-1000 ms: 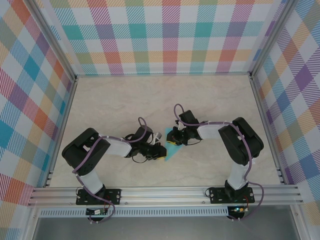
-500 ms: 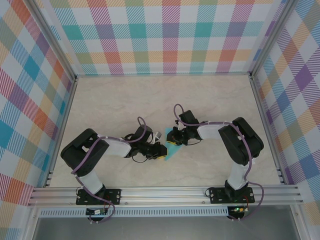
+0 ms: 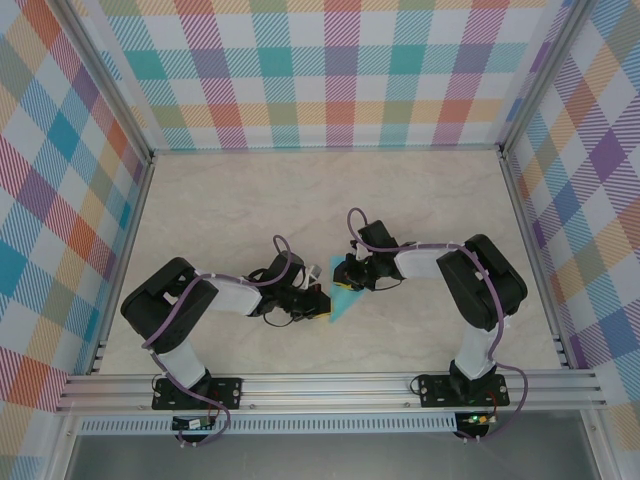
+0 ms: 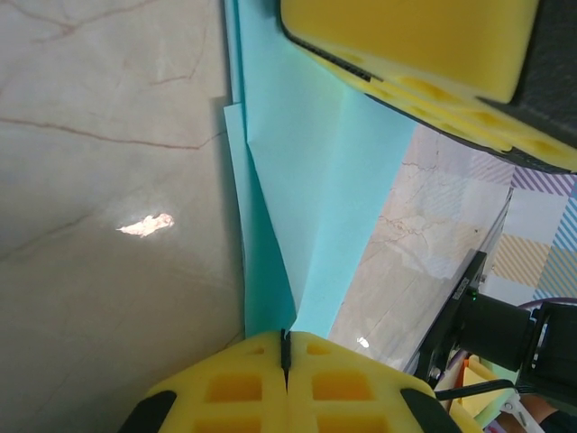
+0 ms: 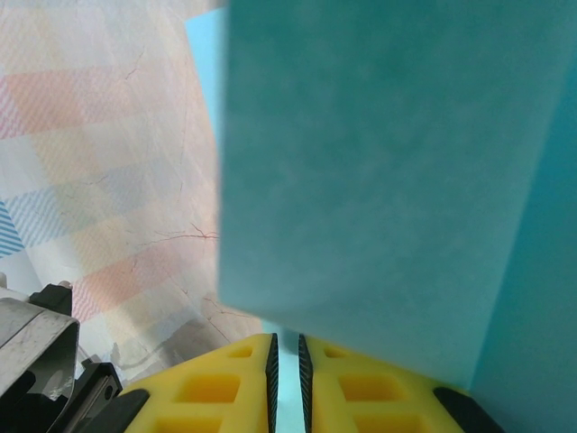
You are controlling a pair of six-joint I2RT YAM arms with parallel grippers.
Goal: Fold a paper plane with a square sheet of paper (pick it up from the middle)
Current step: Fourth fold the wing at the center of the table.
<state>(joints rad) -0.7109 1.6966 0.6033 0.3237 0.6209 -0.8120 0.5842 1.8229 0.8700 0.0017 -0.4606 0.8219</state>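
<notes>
The teal sheet of paper (image 3: pixel 344 299) is folded into a narrow pointed dart with a centre crease and lies low over the table between my two arms. My left gripper (image 3: pixel 322 307) is shut on its pointed near tip; in the left wrist view the paper (image 4: pixel 315 180) tapers into the closed seam of my left gripper (image 4: pixel 286 341). My right gripper (image 3: pixel 350 282) is partly open at the wide far end. In the right wrist view a strip of paper (image 5: pixel 379 180) sits in the thin gap of that gripper (image 5: pixel 287 347). The right gripper's yellow fingers (image 4: pixel 415 45) are around the paper's far end.
The marble-pattern table (image 3: pixel 300 200) has open room behind and to both sides of the arms. Plaid walls (image 3: pixel 330 70) close the back and sides. An aluminium rail (image 3: pixel 330 385) runs along the near edge by the arm bases.
The left gripper's jaws have closed fully on the paper's pointed tip. The right gripper and the paper have hardly moved.
</notes>
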